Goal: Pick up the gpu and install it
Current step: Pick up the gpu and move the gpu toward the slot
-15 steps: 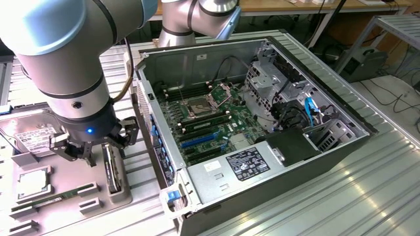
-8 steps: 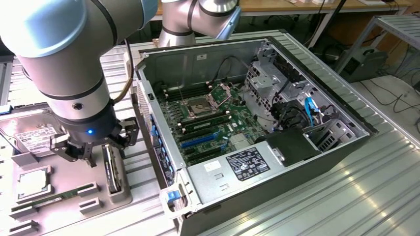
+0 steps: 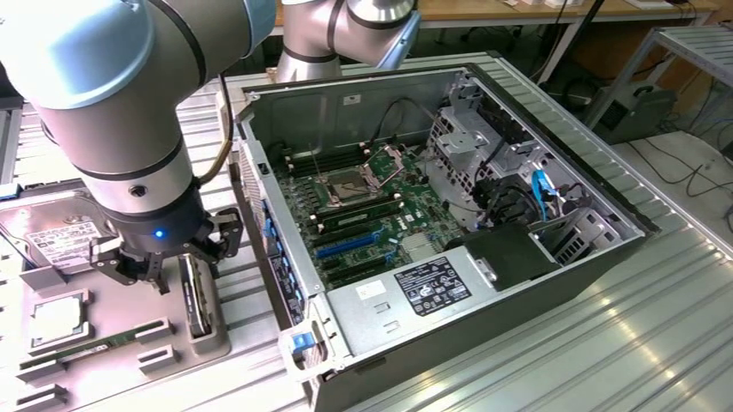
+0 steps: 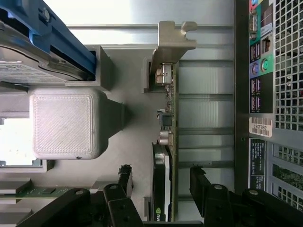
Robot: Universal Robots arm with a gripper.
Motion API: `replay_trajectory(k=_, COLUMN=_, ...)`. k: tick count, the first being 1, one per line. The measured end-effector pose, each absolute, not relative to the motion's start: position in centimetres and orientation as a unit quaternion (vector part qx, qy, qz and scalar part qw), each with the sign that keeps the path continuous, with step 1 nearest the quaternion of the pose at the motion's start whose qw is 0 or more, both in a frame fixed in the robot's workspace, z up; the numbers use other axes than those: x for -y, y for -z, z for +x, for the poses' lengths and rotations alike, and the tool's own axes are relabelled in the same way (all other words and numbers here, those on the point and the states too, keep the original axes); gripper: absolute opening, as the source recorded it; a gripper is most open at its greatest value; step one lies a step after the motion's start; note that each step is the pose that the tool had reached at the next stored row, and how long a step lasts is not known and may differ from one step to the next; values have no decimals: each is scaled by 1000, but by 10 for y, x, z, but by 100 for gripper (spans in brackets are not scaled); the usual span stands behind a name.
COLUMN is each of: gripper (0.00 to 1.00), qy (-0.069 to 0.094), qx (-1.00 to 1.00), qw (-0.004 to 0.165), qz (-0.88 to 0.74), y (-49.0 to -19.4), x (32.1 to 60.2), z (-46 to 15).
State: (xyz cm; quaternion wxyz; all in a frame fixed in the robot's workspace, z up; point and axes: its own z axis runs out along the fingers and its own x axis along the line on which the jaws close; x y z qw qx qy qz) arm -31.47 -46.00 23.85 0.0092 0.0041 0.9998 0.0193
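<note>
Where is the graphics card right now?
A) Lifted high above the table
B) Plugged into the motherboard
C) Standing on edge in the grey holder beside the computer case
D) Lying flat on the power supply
C: the graphics card stands on edge in the grey holder beside the computer case, with the open fingers on either side of it, not touching it.

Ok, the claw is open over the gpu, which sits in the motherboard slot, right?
No. The claw is open over the gpu, but it stands on edge in the grey holder beside the case, not in the motherboard slot; the exterior view shows it.
</note>
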Motion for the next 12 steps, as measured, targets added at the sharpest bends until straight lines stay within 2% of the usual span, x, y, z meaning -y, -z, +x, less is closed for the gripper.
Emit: replay_trajectory(k=12, gripper=61, qy=-19, qx=-1000, qw=9, qz=4, y=-232, x=461, z=-315)
